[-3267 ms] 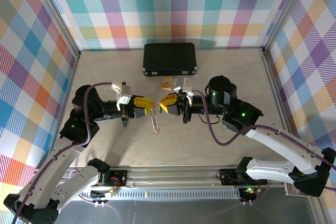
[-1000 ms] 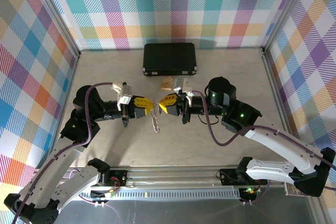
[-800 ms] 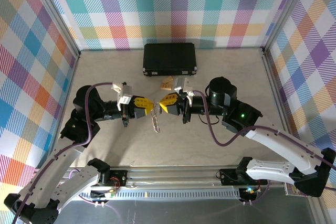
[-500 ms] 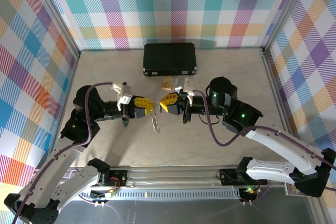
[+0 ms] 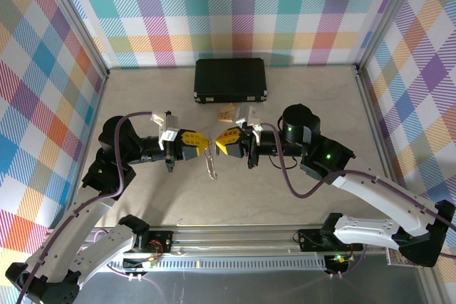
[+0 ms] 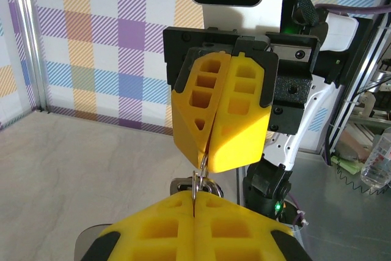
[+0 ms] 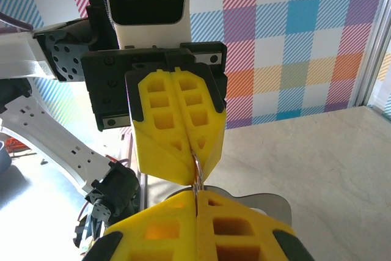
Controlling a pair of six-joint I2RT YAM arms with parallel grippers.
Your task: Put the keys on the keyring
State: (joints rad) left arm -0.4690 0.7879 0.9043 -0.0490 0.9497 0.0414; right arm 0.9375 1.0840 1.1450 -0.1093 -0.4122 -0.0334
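fingers on the left arm (image 6: 156,233) are pressed together on a thin edge of the keyring (image 6: 197,181). the right fingers (image 6: 223,120) face them tip to tip and are likewise clamped on the same metal loop, so the wire runs from one seam straight into the other. gripping it from both sides above the counter (image 5: 178,197) looks meant to steady the ring and let one arm turn or pry it against the other, which a ring usually needs before anything can slide on. seen from above, the rest of the keyring hangs as a silver toothed strip below and between the two tips. whether its lower end touches the surface cannot be told. the small black key is too small to pick out, so whether it has been started on the loop cannot be judged. farther out, a tan piece (image 5: 226,113) lies just behind the right fingers. a black case (image 5: 230,80) sits well apart near the back wall, and both seem left clear of the work.
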